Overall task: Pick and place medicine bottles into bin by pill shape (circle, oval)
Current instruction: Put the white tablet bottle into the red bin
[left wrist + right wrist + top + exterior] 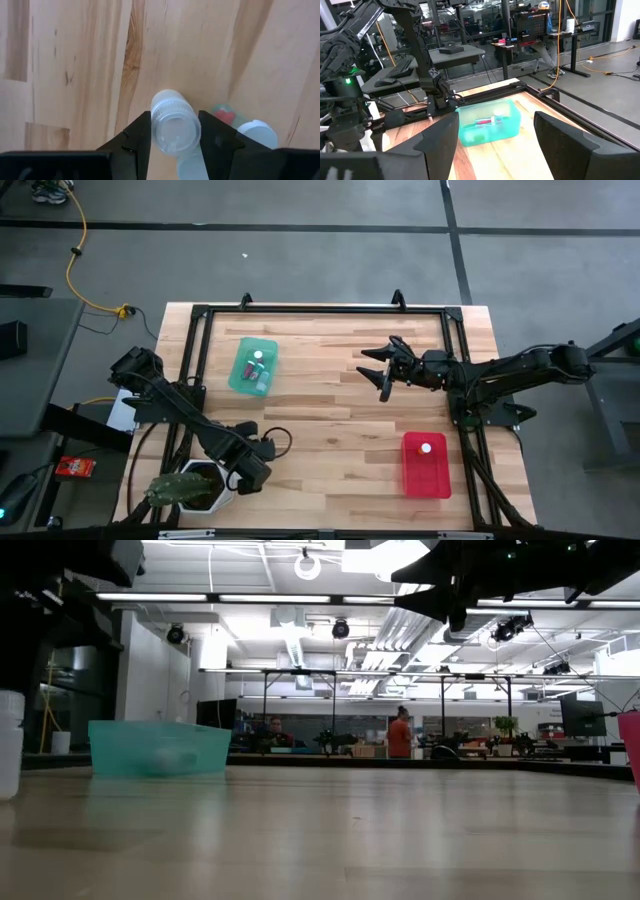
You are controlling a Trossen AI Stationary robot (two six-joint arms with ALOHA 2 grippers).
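A: Report the edges and free space.

B: The wooden table [330,395] is bordered by a black metal frame [320,310]. The middle of the tabletop between the two bins is bare wood in the high view. The right gripper [384,370] is raised over the far-centre area, fingers spread wide with nothing between them. The left gripper [252,463] is at the near-left corner, just beside the white hexagonal cactus pot [190,488].

A: State of the left gripper?

B: In the left wrist view it is pinching a medicine bottle [174,127] by its cap end, white cap toward the camera, above the wood. A second white-capped bottle [257,132] lies nearby on the table.

A: Surface and room?

B: Light wood planks with darker grain streaks. Grey floor surrounds the table; a yellow cable [80,255] runs across it at far left. The low view shows a workshop with ceiling lights and a person in an orange top [400,735] far behind.

A: Containers and contents?

B: The teal bin [253,366] at far left holds bottles, one white cap visible, plus a reddish item. The red bin [426,464] at near right holds one white-capped bottle [426,448].
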